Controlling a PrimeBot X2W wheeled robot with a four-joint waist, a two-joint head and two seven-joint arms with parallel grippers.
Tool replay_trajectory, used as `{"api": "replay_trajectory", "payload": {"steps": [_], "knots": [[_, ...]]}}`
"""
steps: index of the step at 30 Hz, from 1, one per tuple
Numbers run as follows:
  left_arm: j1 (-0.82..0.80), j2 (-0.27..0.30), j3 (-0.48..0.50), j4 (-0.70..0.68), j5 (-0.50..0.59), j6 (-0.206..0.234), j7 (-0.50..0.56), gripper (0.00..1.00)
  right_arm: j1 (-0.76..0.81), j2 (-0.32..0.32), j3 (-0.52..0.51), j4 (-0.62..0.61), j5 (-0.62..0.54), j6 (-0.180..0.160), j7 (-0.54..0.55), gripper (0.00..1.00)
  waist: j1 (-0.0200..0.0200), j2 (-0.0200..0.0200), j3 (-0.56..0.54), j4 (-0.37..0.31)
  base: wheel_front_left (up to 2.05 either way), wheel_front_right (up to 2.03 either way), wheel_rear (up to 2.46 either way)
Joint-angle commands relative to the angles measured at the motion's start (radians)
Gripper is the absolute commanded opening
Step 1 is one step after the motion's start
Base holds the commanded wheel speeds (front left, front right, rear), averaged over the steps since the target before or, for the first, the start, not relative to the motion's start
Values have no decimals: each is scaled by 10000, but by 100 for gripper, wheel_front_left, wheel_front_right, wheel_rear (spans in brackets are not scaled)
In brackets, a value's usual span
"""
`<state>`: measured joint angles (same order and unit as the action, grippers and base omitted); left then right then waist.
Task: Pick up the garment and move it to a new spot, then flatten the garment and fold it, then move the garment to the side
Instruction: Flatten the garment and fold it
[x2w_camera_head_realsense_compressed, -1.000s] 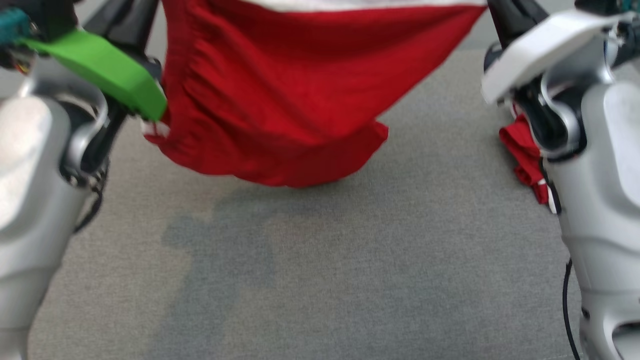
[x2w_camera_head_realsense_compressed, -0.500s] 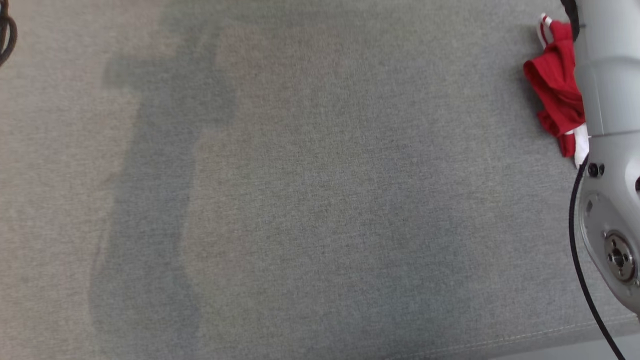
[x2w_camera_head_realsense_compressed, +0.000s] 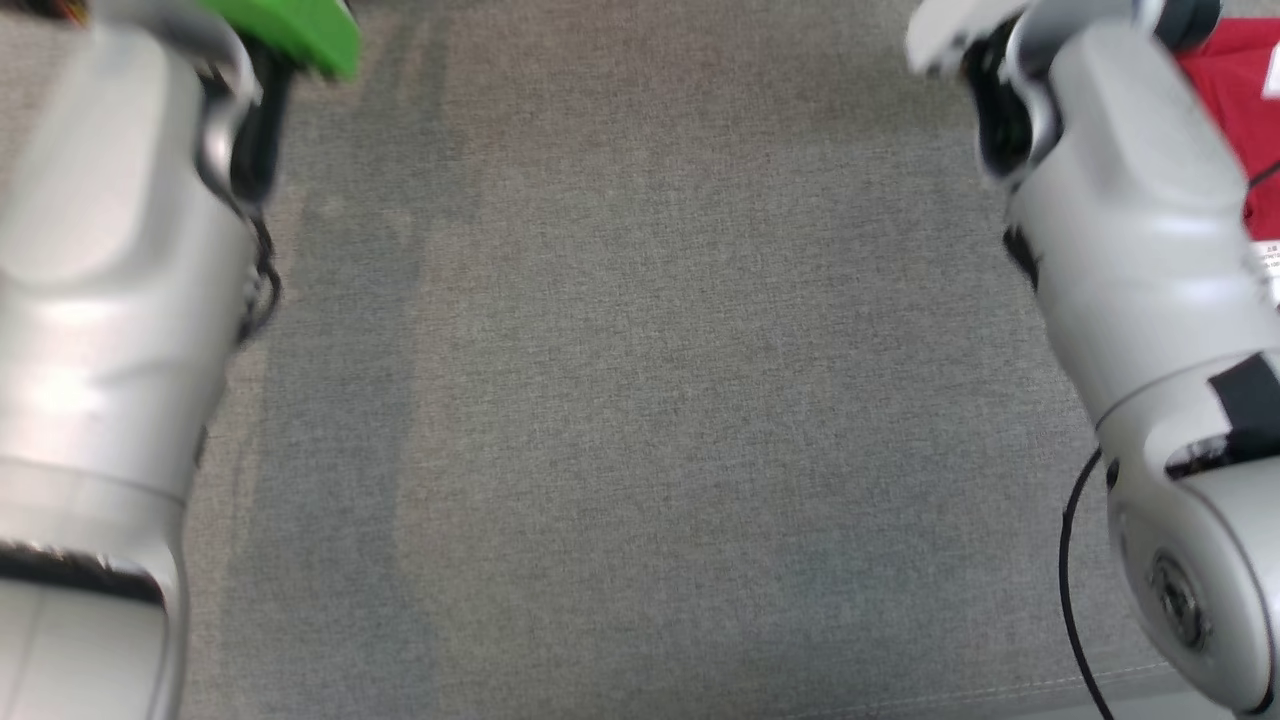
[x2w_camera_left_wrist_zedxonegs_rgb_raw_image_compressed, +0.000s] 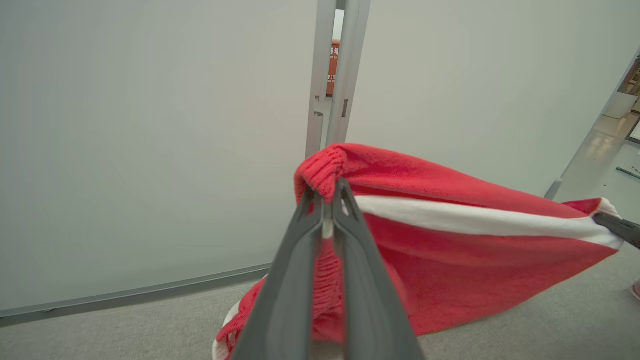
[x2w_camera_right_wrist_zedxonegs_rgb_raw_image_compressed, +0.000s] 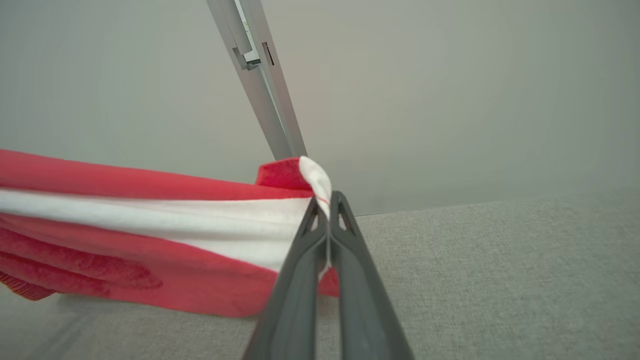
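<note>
Right, you had the garment (x2w_camera_left_wrist_zedxonegs_rgb_raw_image_compressed: 450, 260) strung between both grippers, running rightward from the left gripper (x2w_camera_left_wrist_zedxonegs_rgb_raw_image_compressed: 330, 197) and leftward from the right gripper (x2w_camera_right_wrist_zedxonegs_rgb_raw_image_compressed: 327, 202). It was red knit with a broad white band (x2w_camera_right_wrist_zedxonegs_rgb_raw_image_compressed: 150, 220) just under the top edge. The corner at the left fingers was ribbed and bunched. The cloth sagged below the fingertips toward the grey surface (x2w_camera_right_wrist_zedxonegs_rgb_raw_image_compressed: 500, 280). I couldn't tell whether the lower hem touched it.

Both sets of jaws were pinched tight on cloth: the left on the ribbed red corner, the right on the white-edged corner.

Versus a second ago: the garment then hung across the top of your head view, between the two arms. Half a second ago that view was mostly bare grey fabric, with one arm and a red scrap at its right edge. This time it carried the left forearm (x2w_camera_head_realsense_compressed: 100, 300) and right forearm (x2w_camera_head_realsense_compressed: 1130, 250) with grey between them. Both arms had moved.

View split: the wrist views gave you the grips, the stretched cloth, the pale wall and the metal post (x2w_camera_left_wrist_zedxonegs_rgb_raw_image_compressed: 335, 75) beyond the fingertips. The left wrist view also caught the right gripper's dark fingertip (x2w_camera_left_wrist_zedxonegs_rgb_raw_image_compressed: 617, 227) at the far corner. The head view gave a green part (x2w_camera_head_realsense_compressed: 300, 30) on the left wrist and a red cloth (x2w_camera_head_realsense_compressed: 1235, 90) outboard of the right forearm. That cloth was separate from the held garment.
</note>
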<state>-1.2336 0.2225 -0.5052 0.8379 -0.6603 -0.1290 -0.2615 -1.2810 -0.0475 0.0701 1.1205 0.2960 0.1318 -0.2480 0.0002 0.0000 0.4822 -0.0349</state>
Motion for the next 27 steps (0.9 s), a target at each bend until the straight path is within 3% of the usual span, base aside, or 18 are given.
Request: {"api": "replay_trajectory", "payload": {"steps": [1, 7, 14, 20, 27], "knots": [[641, 18, -114, -113, 94, -14, -38, 0, 428, -66, 268, 168, 227, -21, 69, 0, -2, 0, -296, 187, 0, 0, 0], [2742, 308, -414, -766, 244, -18, -36, 0, 1756, -191, 1562, 635, 753, -20, 941, 0, -2, 0, -1088, 382, 0, 0, 0], [4766, 649, -947, -1378, 832, -6, -37, 0, 3333, -614, 2656, 29, 2546, -20, 3044, 0, -2, 0, -2198, 546, 0, 0, 0], [5852, 940, -1469, -1675, 1374, -5, -38, 0, 4621, -1567, 3541, -1486, 4413, -12, 4679, 0, -2, 0, -2899, 609, 0, 0, 0], [6933, 1036, -1512, -2012, 1620, 2, -37, 0, 5699, -2688, 4640, -2769, 5476, -20, 5557, 0, -2, 0, -3643, 611, 0, 0, 0]]}}
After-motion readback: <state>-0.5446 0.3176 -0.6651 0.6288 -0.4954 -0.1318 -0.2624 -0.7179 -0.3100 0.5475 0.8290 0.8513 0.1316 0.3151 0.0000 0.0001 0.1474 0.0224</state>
